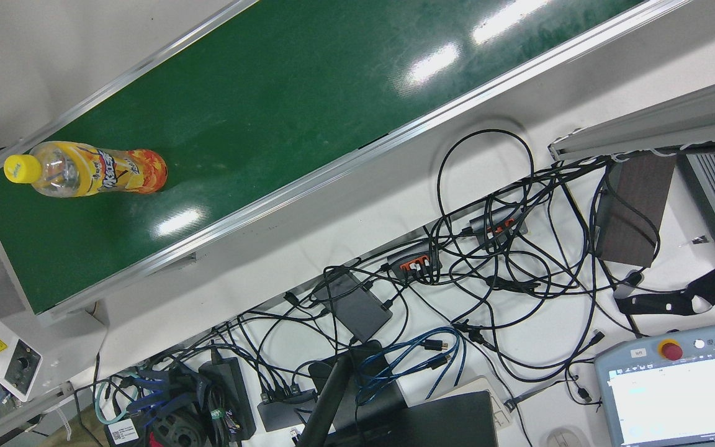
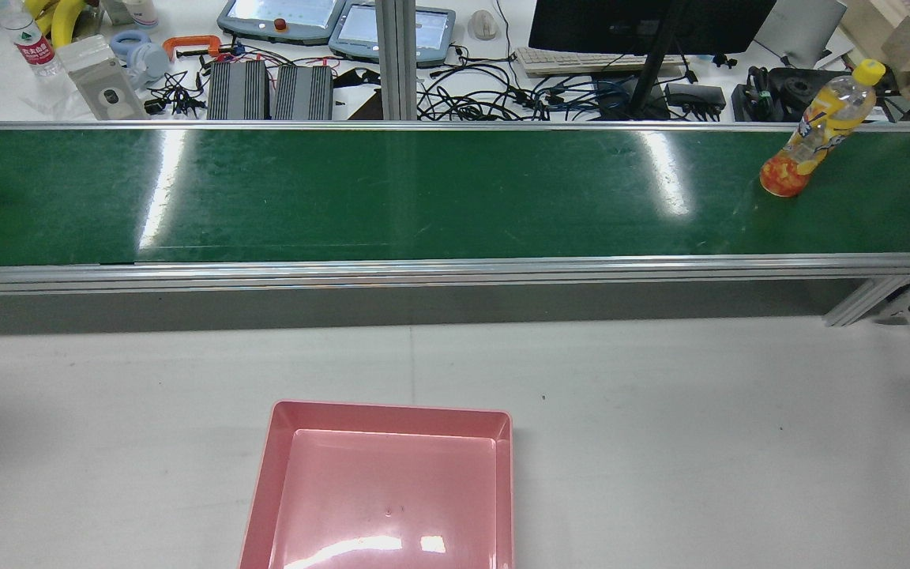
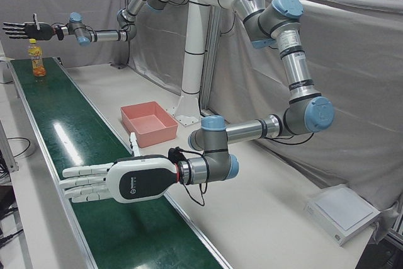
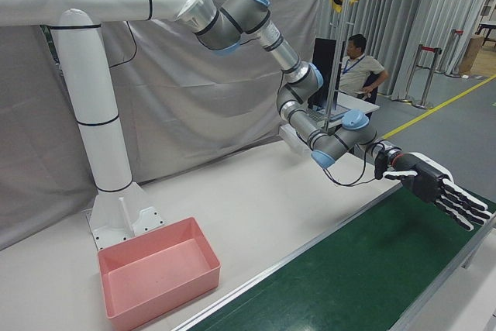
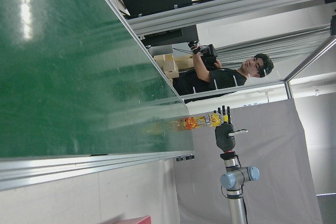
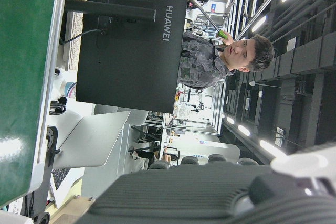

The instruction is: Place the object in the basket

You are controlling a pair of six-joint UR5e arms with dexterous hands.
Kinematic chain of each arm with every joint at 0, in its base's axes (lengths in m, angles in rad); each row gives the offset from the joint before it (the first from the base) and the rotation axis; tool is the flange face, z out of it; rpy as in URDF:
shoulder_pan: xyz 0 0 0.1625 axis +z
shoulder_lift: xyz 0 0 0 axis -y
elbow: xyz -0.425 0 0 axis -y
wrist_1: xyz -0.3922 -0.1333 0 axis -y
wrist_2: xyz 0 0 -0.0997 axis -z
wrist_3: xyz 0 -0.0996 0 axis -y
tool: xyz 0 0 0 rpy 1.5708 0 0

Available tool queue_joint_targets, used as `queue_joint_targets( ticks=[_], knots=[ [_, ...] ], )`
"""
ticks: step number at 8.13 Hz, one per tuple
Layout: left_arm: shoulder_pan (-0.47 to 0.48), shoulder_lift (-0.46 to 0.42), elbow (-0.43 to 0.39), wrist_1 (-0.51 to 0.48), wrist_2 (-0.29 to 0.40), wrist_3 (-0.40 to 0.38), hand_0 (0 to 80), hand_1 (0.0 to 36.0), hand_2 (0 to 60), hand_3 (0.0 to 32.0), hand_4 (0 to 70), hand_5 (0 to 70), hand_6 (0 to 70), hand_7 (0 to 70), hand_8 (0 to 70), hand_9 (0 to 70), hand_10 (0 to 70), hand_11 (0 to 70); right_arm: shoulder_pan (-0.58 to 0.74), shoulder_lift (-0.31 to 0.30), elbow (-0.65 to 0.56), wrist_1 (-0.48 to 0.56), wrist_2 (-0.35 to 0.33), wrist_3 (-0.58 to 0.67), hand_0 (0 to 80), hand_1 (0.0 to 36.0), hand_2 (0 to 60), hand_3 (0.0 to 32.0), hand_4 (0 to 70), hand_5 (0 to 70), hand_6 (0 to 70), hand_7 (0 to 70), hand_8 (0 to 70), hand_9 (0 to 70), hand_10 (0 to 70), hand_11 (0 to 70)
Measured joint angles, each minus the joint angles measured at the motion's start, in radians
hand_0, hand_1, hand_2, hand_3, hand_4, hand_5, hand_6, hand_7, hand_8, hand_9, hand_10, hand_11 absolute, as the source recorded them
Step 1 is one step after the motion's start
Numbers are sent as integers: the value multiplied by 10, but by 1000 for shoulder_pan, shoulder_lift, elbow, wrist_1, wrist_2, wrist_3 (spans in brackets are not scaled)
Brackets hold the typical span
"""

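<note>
1. The bottle stands upright at the right end of the green conveyor belt, seen from the rear.
2. The empty pink basket sits on the grey table.
3. The left hand and right hand hover over the belt, fingers spread, holding nothing.
4. Grey curtains back the station.

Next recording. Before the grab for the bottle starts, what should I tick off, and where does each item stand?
1. Orange drink bottle upright on the green conveyor belt: ok, it stands near the belt's right end.
2. Right hand ready to grasp: ok, fingers spread, holding nothing, near the bottle's cap but not touching it.
3. Left hand out of the way: ok, open and empty, over the belt far from the bottle.
4. Pink basket free to receive: ok, nothing inside.
5. Belt stopped: cannot tell from still pictures.
</note>
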Motion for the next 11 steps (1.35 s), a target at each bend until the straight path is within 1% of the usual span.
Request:
queue_joint_targets(
  ticks=[1,4,6,8,11],
  knots=[
    [1,0,0,0,0,1,556,151,0,0,27,16,0,0,0,0,30,67,0,0,0,0,0,0,0,0,0,0,0,0,0,0,0,0,0,0],
    [4,0,1,0,1,1,531,126,0,0,42,17,0,0,0,0,29,63,0,0,0,0,0,0,0,0,0,0,0,0,0,0,0,0,0,0],
    [4,0,0,0,1,1,528,121,0,0,48,18,0,0,0,0,30,64,0,0,0,0,0,0,0,0,0,0,0,0,0,0,0,0,0,0],
    [3,0,0,0,1,2,515,106,0,0,49,17,0,0,0,0,39,75,0,0,0,0,0,0,0,0,0,0,0,0,0,0,0,0,0,0],
    [3,0,0,3,1,2,520,115,0,0,45,14,0,0,0,0,40,77,0,0,0,0,0,0,0,0,0,0,0,0,0,0,0,0,0,0]
  ],
)
